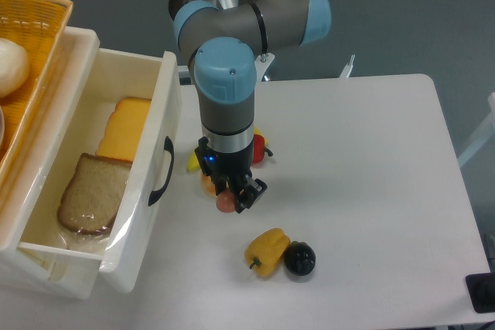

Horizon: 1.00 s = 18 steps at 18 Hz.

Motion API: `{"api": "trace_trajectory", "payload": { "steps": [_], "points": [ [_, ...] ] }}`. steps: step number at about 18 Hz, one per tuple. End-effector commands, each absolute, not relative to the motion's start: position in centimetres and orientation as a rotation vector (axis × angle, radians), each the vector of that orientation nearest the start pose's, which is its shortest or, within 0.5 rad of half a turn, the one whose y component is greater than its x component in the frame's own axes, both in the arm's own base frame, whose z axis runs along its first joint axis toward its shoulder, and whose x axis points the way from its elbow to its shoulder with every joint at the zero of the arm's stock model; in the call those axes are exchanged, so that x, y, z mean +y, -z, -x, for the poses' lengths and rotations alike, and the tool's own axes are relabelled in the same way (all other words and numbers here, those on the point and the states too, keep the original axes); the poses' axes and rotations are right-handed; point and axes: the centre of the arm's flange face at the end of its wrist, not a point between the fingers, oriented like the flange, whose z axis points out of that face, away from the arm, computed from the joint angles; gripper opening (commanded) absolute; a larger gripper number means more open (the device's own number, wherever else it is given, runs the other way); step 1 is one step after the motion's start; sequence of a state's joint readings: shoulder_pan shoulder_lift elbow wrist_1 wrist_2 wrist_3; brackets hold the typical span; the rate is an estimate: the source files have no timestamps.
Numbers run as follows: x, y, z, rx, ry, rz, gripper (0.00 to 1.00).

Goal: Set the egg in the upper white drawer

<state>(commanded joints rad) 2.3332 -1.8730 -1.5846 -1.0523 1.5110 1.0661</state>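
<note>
Pincer pinching the egg at mid-frame, just above the white tabletop.

Upper white drawer pulled open at left of frame, holding a bread slice and cheese slices; yellow pepper and black fruit lying below the egg.

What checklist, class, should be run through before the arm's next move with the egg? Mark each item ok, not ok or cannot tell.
1. Upper white drawer pulled open: ok.
2. Egg at the gripper tips: ok.
3. Gripper firmly shut on the egg: cannot tell, the arm hides the contact.
4. Egg lifted off the table: cannot tell.
5. Free floor space in the drawer beside the bread slice and cheese: ok.
6. Yellow pepper and black ball apart from the gripper: ok.
</note>
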Motion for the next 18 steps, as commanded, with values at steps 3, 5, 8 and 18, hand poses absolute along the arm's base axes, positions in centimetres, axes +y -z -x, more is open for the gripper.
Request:
{"api": "trace_trajectory", "payload": {
  "steps": [3,5,8,18],
  "points": [
    [54.2,-37.0,32.6,0.451,-0.185,2.928,0.23],
    [54.3,-37.1,32.6,0.446,-0.180,2.923,0.23],
    [54.2,-37.1,32.8,0.438,-0.167,2.915,0.23],
    [54.4,-38.8,33.5,0.364,-0.193,2.894,0.23]
  ]
}}
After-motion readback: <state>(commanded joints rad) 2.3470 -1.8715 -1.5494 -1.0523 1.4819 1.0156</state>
